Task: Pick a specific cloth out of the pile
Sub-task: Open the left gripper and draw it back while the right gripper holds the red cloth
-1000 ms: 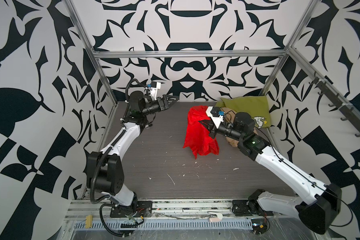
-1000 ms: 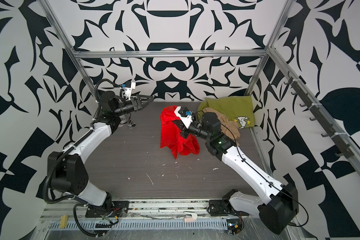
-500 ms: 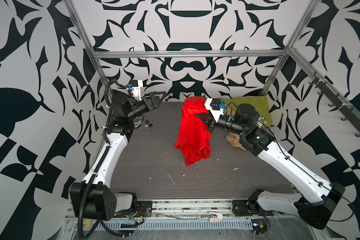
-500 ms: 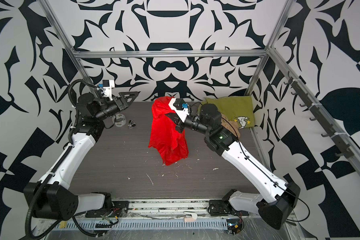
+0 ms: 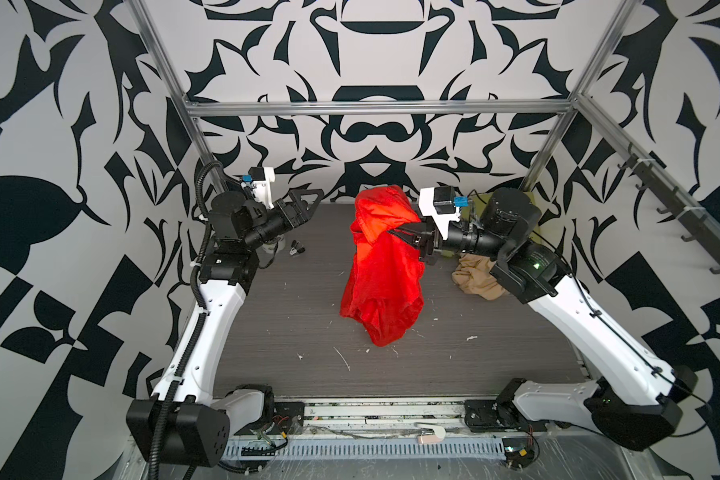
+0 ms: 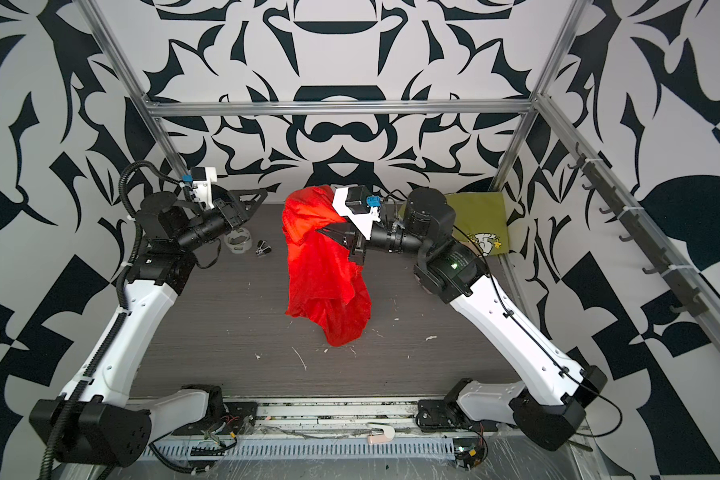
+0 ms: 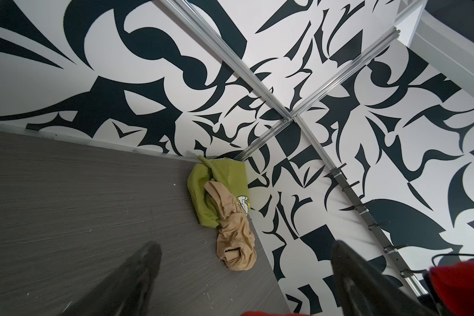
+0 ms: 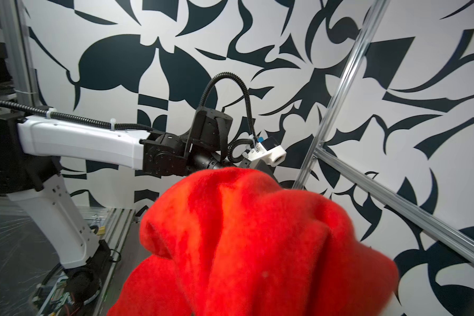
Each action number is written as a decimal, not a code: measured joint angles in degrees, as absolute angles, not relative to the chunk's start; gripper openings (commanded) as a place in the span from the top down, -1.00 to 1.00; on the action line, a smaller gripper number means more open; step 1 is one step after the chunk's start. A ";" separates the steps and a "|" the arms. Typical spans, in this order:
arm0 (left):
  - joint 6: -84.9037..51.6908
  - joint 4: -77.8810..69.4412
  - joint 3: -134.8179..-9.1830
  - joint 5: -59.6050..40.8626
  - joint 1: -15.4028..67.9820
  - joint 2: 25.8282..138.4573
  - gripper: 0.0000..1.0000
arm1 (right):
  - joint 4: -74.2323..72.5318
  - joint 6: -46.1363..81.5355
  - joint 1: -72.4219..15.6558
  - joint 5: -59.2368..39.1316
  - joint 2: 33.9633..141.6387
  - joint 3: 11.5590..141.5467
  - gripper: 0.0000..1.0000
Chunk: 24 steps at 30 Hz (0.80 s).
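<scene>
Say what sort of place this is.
Probably a robot lab's test cell: an aluminium frame boxes in a grey tabletop, patterned walls surround it, and two robot arms are mounted at its front edge.

Three cloths: one red cloth, one olive-green printed cloth, one tan cloth. One clear tape roll, one black binder clip, two robot arms.

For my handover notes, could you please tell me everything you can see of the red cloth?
The red cloth is thin, plain, bright fabric crumpled into loose folds. It hangs from the right end effector, shut on its upper part, with a bunch draped over it. It is mid-table, apart from the tan cloth. Whether its lowest fold touches the table is unclear.
</scene>
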<state>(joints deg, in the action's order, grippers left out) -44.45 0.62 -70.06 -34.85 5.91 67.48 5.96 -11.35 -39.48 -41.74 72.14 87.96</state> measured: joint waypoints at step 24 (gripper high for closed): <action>-39.97 7.14 -66.94 -27.57 5.21 58.15 -0.99 | 6.17 -8.73 -39.53 -43.16 79.59 85.69 1.00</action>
<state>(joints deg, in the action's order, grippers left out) -39.97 7.14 -66.94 -27.57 5.21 58.15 6.17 -8.73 -39.53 -43.16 79.59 85.69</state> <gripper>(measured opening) 0.995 0.082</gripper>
